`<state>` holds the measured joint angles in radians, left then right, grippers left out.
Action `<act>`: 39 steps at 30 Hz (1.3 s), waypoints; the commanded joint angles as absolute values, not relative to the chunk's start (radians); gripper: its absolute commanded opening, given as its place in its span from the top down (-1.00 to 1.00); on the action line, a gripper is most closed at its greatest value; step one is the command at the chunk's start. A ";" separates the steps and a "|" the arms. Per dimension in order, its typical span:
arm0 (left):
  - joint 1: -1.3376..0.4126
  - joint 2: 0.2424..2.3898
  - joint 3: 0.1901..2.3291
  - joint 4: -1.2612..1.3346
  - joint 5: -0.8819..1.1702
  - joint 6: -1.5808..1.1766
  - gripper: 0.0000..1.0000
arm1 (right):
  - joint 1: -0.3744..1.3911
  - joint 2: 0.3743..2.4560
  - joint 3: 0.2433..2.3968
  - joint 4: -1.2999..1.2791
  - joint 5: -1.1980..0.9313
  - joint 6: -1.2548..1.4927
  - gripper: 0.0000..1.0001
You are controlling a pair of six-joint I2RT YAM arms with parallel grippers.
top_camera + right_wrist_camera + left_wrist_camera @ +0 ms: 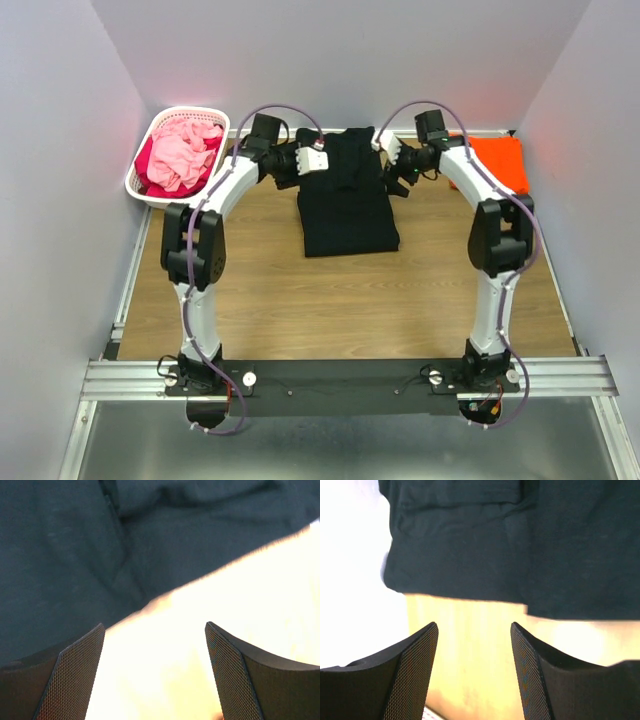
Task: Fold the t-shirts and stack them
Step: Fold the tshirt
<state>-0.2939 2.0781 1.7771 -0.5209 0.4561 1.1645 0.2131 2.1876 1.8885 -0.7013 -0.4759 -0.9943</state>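
A black t-shirt lies folded into a narrow rectangle on the far middle of the wooden table. An orange t-shirt lies flat at the back right. My left gripper hovers at the black shirt's upper left edge; in the left wrist view the left gripper is open over bare wood, with the black t-shirt just ahead. My right gripper sits at the shirt's upper right edge. The right wrist view shows the right gripper open and empty, with the black t-shirt beyond.
A white lattice basket holding pink and red cloth stands at the back left. White walls close in the table on three sides. A metal rail with both arm bases runs along the near edge.
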 commanded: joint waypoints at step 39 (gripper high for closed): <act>-0.159 1.691 1.140 -0.315 0.892 0.247 0.49 | 0.179 1.770 1.413 -0.815 -0.719 -0.353 -0.43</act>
<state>-0.1535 1.8462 1.1408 -0.3244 0.7589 0.1787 0.1856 1.8652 1.3815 -0.7773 -0.6346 -0.3710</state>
